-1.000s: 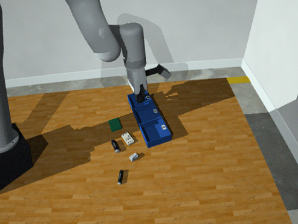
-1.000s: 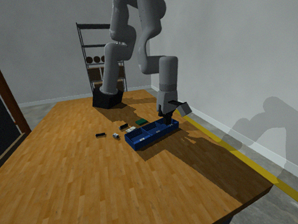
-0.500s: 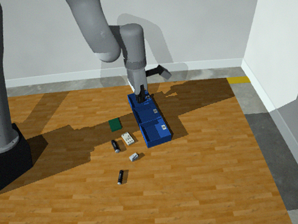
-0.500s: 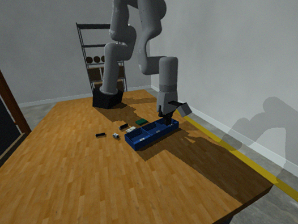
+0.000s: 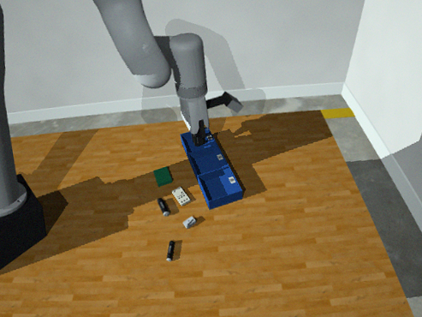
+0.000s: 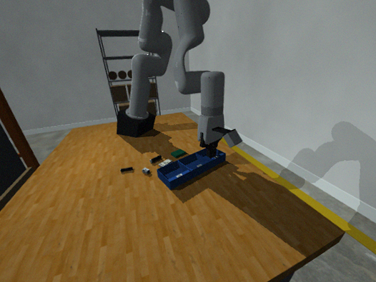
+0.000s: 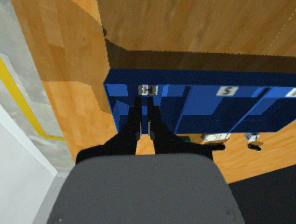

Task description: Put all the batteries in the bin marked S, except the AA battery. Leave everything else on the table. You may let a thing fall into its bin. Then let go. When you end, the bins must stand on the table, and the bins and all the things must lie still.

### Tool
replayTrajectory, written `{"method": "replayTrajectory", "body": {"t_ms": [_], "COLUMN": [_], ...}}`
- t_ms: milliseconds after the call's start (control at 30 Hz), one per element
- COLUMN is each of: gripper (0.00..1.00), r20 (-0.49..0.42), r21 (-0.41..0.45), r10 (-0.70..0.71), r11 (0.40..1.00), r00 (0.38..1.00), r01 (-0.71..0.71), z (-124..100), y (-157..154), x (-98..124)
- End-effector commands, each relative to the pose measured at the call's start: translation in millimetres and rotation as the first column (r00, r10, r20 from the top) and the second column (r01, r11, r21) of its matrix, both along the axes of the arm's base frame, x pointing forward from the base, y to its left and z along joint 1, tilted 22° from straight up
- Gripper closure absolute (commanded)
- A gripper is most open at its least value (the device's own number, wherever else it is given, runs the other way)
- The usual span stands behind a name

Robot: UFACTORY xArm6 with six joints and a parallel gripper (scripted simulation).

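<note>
The blue bin (image 5: 224,199) (image 6: 185,180) (image 7: 200,107) has three compartments in a row, and the middle one bears the label S (image 7: 228,91). My gripper (image 5: 201,139) (image 6: 211,154) (image 7: 144,104) is partly open, with nothing visible between the fingers. It reaches down into the far end compartment, beside the S one. Two black cylindrical batteries (image 5: 163,206) (image 5: 170,250) (image 6: 155,159) (image 6: 127,170) lie on the table left of the bin. A small white-grey thing (image 5: 189,221) (image 6: 146,171) (image 7: 252,136) lies between them.
A white dotted card (image 5: 181,196) (image 6: 165,162) (image 7: 216,136) and a green block (image 5: 163,176) (image 6: 178,152) lie close to the bin's left side. The arm's black base (image 5: 6,231) stands at the left. The table edge and a yellow floor line (image 6: 305,194) run beyond the bin.
</note>
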State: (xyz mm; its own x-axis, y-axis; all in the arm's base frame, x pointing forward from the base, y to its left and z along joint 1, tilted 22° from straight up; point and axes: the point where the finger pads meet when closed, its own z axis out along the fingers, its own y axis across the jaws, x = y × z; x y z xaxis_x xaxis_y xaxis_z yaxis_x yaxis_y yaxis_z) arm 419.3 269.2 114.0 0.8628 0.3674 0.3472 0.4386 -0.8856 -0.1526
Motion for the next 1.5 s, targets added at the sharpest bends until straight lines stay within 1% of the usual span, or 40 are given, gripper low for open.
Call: {"method": "replayTrajectory", "body": {"t_ms": [0, 500, 1333, 1433, 1467], "gripper": [0.93, 0.93, 0.93, 0.93, 0.93], "r20": [0.003, 0.003, 0.003, 0.003, 0.003], "r21": [0.002, 0.002, 0.002, 0.002, 0.002], "r10": [0.000, 0.000, 0.000, 0.000, 0.000], "r11": [1.000, 1.000, 1.000, 1.000, 1.000], "r00": [1.000, 1.000, 1.000, 1.000, 1.000], "r01": [0.000, 0.000, 0.000, 0.000, 0.000], "z": [2, 2, 29, 40, 40], "y": [0, 0, -8, -12, -12], "x": [1, 1, -7, -10, -10]}}
